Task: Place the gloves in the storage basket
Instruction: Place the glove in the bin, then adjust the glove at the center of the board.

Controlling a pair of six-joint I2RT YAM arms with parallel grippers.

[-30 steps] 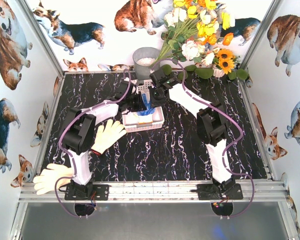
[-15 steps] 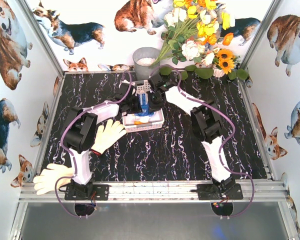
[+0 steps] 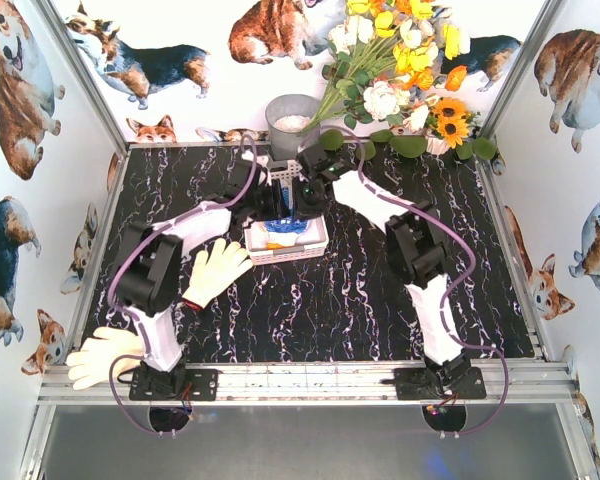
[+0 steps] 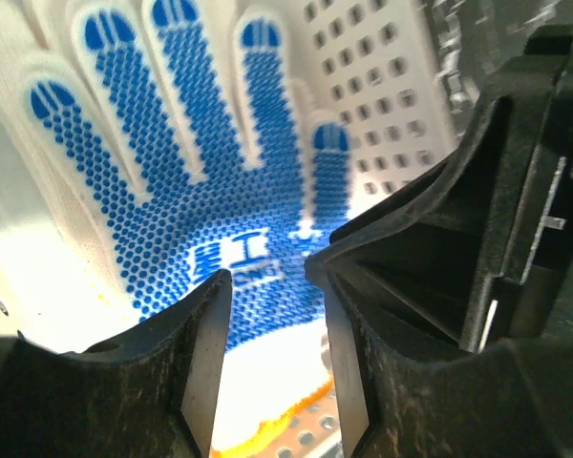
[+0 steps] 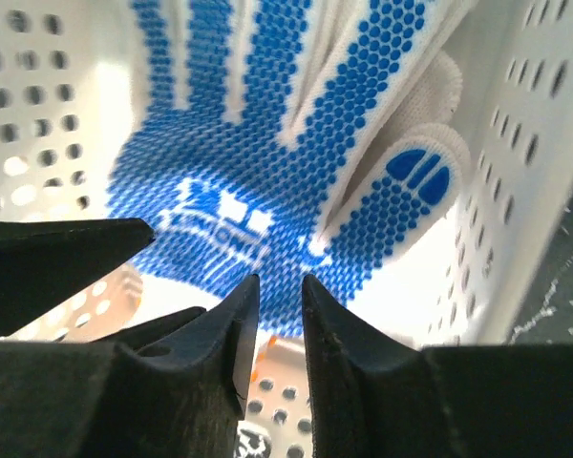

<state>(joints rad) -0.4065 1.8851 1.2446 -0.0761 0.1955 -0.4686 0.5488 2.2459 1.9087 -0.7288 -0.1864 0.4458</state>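
The white storage basket (image 3: 286, 247) stands mid-table. A white glove with a blue-dotted palm (image 3: 285, 227) lies in it, palm up, on other white gloves. It fills the left wrist view (image 4: 201, 191) and the right wrist view (image 5: 267, 143). My left gripper (image 3: 270, 206) hangs over the basket's far left, jaws open and empty (image 4: 272, 286). My right gripper (image 3: 305, 200) hangs over its far right, jaws a narrow gap apart with nothing between them (image 5: 279, 291). One yellow-palmed glove (image 3: 215, 270) lies left of the basket. Another glove (image 3: 105, 352) lies on the near left rail.
A round grey bucket (image 3: 292, 122) stands behind the basket at the back wall. A bunch of flowers (image 3: 400, 70) fills the back right corner. The perforated basket walls (image 5: 516, 172) stand close on both sides of the grippers.
The blue-dotted glove hung upright between the two grippers; now it lies flat in the basket. Both grippers have drawn closer together over the basket's far side.
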